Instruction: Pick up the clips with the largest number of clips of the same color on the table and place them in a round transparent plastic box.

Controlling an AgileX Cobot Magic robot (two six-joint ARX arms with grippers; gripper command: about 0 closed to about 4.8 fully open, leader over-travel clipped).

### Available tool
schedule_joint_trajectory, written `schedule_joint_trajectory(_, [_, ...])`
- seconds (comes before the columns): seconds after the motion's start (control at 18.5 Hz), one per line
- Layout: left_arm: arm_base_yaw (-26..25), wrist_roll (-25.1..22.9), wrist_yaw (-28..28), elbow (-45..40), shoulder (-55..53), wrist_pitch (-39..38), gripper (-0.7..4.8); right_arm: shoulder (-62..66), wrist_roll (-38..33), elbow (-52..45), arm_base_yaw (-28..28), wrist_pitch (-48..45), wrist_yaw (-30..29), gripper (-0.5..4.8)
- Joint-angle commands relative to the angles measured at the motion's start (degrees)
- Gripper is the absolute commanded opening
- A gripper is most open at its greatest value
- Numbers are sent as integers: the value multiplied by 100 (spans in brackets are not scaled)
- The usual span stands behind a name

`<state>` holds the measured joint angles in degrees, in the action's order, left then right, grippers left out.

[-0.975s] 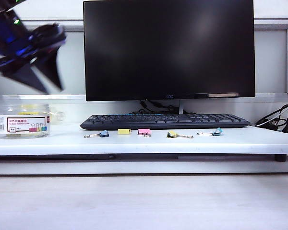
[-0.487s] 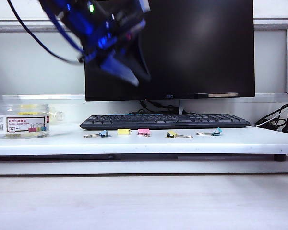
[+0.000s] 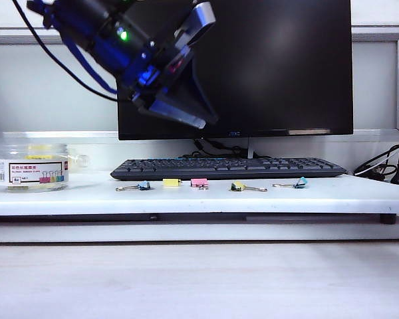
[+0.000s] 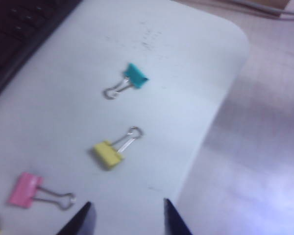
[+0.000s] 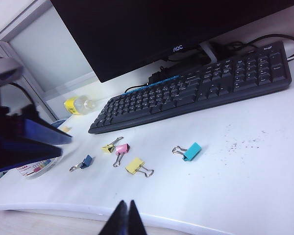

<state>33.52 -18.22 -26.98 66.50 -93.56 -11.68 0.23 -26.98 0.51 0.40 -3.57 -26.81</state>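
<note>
Two yellow clips [image 3: 171, 182] [image 3: 238, 187] lie in a row of clips on the white table, in front of the keyboard. In the left wrist view, one yellow clip [image 4: 108, 154] lies just ahead of my left gripper [image 4: 127, 202], which is open and empty. In the exterior view the left gripper [image 3: 209, 122] hangs high over the row, in front of the monitor. The round transparent plastic box [image 3: 30, 167] stands at the far left. My right gripper [image 5: 127, 203] is shut and empty, over the table's front edge, near a yellow clip [image 5: 134, 166]; the other yellow clip [image 5: 108, 147] lies beyond it.
A blue clip [image 3: 144, 186], a pink clip [image 3: 199, 181] and a teal clip [image 3: 300, 182] share the row. Behind them are a black keyboard [image 3: 226, 168] and monitor [image 3: 233, 66]. Cables [image 3: 386, 169] lie at the right. A small bottle [image 5: 81, 104] lies beside the keyboard.
The left arm has swung from above the box at the far left to the right and now hangs over the row of clips, its jaws still open. The right gripper has stayed put.
</note>
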Motion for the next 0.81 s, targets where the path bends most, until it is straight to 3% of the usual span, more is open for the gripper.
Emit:
schedule_joint_trajectory(0.05, [-22, -48, -433, 260, -289, -31, 190, -11, -7, -15, -2, -127, -17, -1])
schedule_joint_trajectory(0.22, [-11, -151, -647, 645, -651, -262, 190, -11, -7, -15, -2, -142, -17, -1])
schedule_joint_trajectory(0.32, [-9, -498, -671, 920, -894, -627, 192, -11, -4, -15, -2, -144, -17, -1])
schedule_joint_trajectory(0.38, [-9, -780, -667, 1027, -984, -874, 263, -11, -4, -15, -2, -144, -20, -1])
schedule_joint_trajectory(0.43, [-11, -981, -625, 1088, -1047, -1062, 370, -11, -4, -15, -2, -144, -17, -1])
schedule_joint_trajectory(0.49, [-13, -1202, -472, 1143, -1115, -1252, 399, -11, -4, -15, -2, -144, -17, -1])
schedule_joint_trajectory(0.81, [0, -2140, -105, 1174, -1213, -1453, 398, -11, -4, -15, -2, -144, -13, -1])
